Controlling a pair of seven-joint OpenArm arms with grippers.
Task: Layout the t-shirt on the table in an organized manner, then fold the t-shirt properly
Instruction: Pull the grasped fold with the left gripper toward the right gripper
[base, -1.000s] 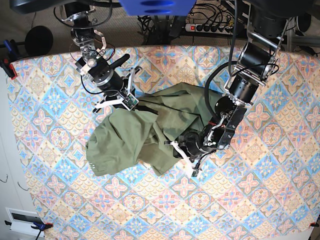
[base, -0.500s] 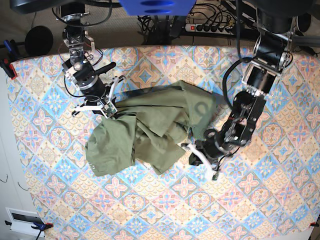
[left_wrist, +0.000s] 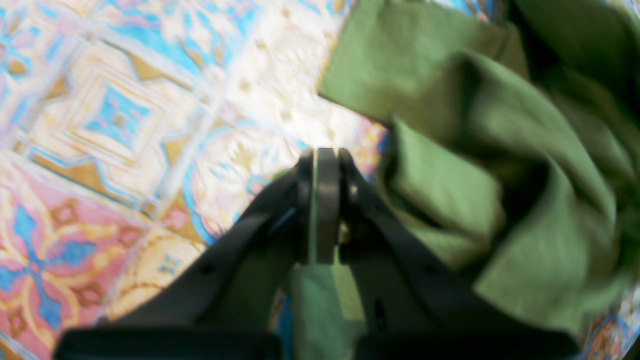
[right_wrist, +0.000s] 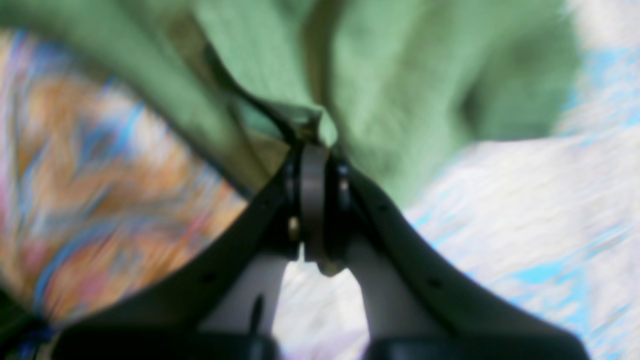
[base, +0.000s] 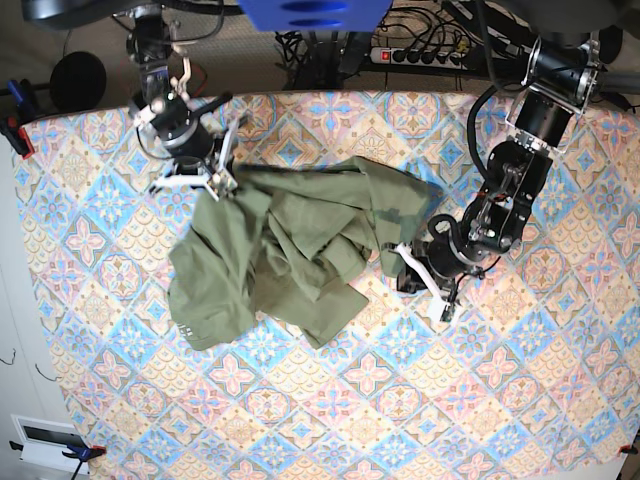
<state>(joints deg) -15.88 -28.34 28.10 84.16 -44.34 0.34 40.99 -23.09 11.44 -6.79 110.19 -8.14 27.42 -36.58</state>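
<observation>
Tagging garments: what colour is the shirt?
Plain olive green shirt; clearest in the base view.

Motion-blurred table (right_wrist: 525, 210) pattern beside the t-shirt (right_wrist: 400, 90)

The desk (base: 500, 400) fills most of the base view, covered in a cloth of blue, pink, orange and cream floral diamonds. A crumpled olive-green shirt (base: 270, 260) lies on it, left of centre, spreading from the upper middle down toward the lower left.
</observation>
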